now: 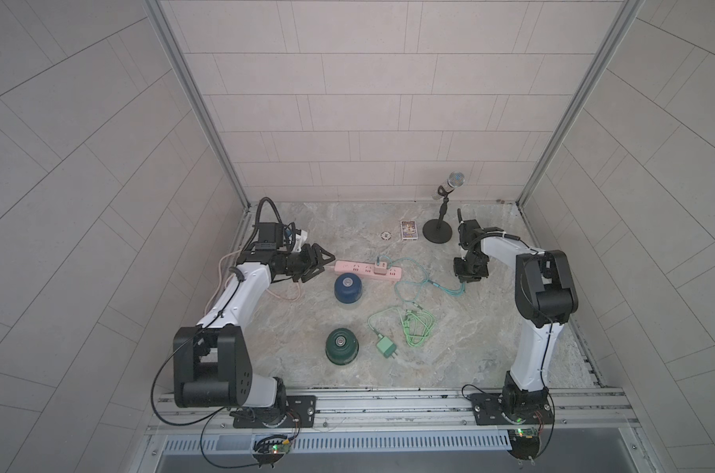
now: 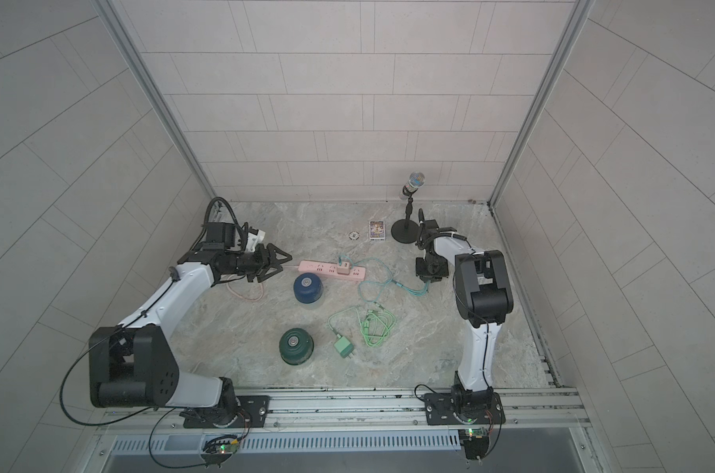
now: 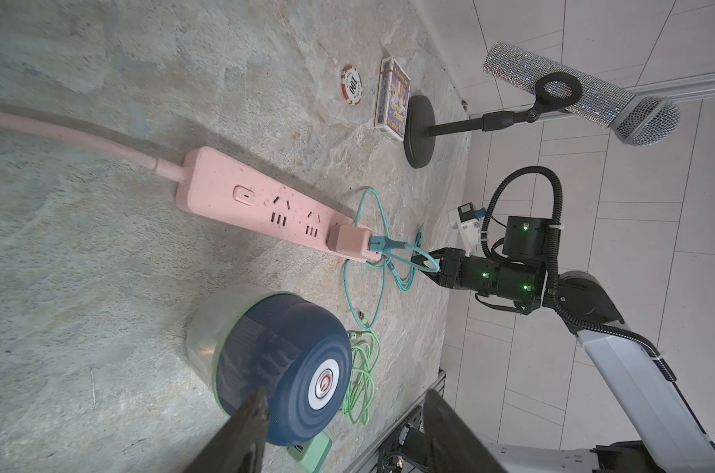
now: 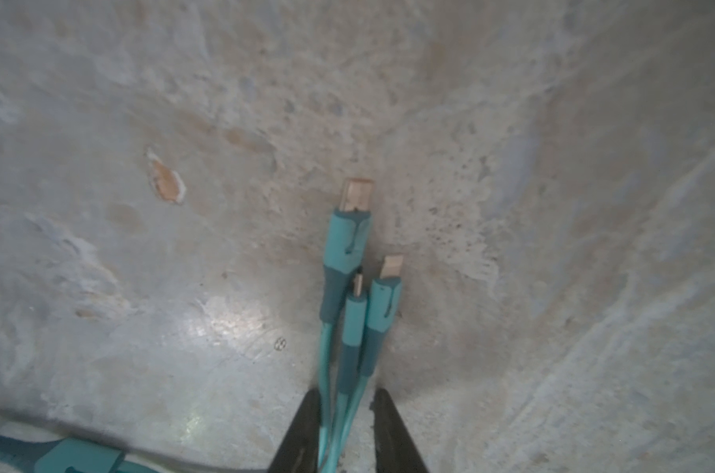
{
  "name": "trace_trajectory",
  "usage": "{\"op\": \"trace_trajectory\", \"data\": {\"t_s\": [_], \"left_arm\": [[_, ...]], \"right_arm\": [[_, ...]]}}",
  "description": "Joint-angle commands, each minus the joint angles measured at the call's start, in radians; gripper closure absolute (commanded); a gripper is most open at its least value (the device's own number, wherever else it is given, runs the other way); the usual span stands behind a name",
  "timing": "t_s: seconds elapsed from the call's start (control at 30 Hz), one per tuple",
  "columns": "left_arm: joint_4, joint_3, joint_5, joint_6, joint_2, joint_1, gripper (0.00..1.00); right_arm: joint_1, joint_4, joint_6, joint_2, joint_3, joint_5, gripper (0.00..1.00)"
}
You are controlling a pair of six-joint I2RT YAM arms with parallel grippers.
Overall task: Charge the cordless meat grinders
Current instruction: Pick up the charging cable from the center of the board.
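The dark blue meat grinder stands just in front of the pink power strip. The dark green meat grinder stands nearer the front rail. My left gripper hovers open by the strip's left end, holding nothing. Over at the right, my right gripper points down. It is shut on the teal cable just behind its three connectors. That cable runs from the pink adapter plugged into the strip.
A green adapter with its coiled light green cable lies right of the green grinder. A microphone stand, a card box and a poker chip sit at the back. Tiled walls close in three sides.
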Motion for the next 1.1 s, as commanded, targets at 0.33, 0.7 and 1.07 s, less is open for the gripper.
{"op": "trace_trajectory", "data": {"t_s": [0.33, 0.7, 1.07], "left_arm": [[0.016, 0.003, 0.016, -0.008, -0.029, -0.008, 0.37], [0.054, -0.018, 0.036, -0.031, -0.048, -0.007, 0.37], [0.067, 0.057, 0.071, -0.08, -0.032, -0.157, 0.41]], "right_arm": [[0.013, 0.019, -0.126, -0.195, -0.107, -0.186, 0.91], [0.217, 0.044, -0.327, -0.34, -0.169, -0.29, 0.91], [0.425, 0.243, -0.334, -0.559, -0.305, -0.167, 0.91]]}}
